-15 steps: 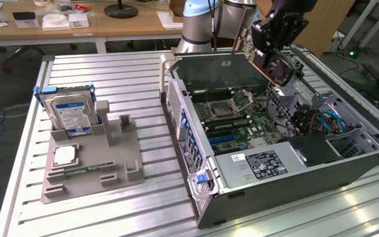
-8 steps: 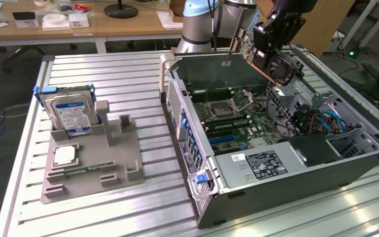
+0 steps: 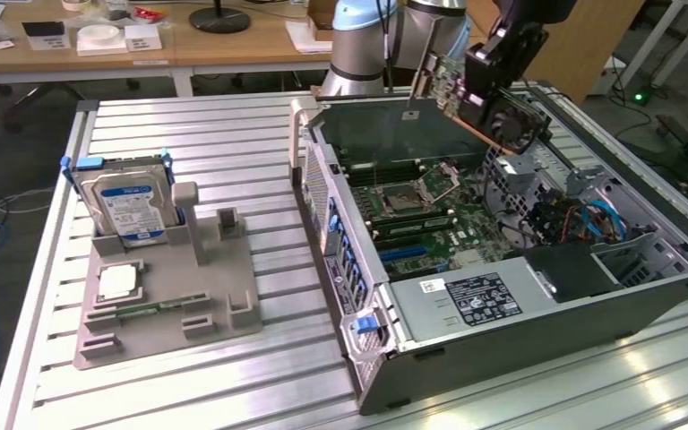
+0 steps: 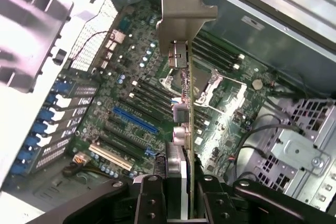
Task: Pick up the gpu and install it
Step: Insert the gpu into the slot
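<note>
Where the exterior view takes in the whole bench, a ribbed aluminium table [image 3: 201, 143] is seen carrying an open grey metal computer case [image 3: 559, 322] laid on its side. A green motherboard [image 3: 440, 228] is exposed inside the case. To the exterior view's left of the case, a moulded grey plastic holder [image 3: 201, 296] is set on the table. A silver hard drive [image 3: 129, 206] with a blue-white label is stood upright in it, and a small square CPU chip [image 3: 119, 282] is laid flat in a lower pocket.

The gpu [image 3: 464, 85] is held in the air above the far end of the case, tilted, with its round black fan turned toward the exterior view's right. The gripper [image 3: 494, 76] is clamped on the card's upper part.

From the wrist view the gpu [image 4: 181, 30] is presented edge-on, and its bent, matte steel bracket is seen hanging clear above the motherboard [image 4: 136, 77]. The gripper [image 4: 181, 205] is closed against both faces of the card, its black fingers [image 4: 152, 198] bolted. A long blue slot [image 4: 134, 119] is made out on the board beside the card.
</note>
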Controlling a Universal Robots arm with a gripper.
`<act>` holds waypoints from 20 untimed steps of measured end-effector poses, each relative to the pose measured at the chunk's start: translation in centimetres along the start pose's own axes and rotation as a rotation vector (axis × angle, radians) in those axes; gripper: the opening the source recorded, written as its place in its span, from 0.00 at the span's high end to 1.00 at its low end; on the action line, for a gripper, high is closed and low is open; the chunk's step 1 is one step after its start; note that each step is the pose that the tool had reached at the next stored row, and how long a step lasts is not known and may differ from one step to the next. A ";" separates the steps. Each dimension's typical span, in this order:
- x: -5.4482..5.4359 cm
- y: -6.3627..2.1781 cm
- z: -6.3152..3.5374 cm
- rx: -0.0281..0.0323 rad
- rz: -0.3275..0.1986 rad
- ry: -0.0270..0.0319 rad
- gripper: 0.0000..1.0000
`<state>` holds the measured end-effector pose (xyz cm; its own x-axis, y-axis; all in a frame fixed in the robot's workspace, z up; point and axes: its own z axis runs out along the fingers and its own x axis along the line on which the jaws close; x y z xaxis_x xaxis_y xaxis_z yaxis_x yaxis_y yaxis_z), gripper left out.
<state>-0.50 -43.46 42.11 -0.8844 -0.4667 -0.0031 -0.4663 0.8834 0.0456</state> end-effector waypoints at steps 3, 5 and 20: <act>0.0 0.00 0.01 0.0007 -0.054 0.0011 0.72; 0.0 -0.01 0.01 0.0016 -0.087 0.0007 0.72; 0.0 -0.02 0.06 0.0063 -0.291 -0.0002 0.72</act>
<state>-0.50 -43.47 42.05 -0.7136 -0.7004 -0.0154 -0.7004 0.7128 0.0366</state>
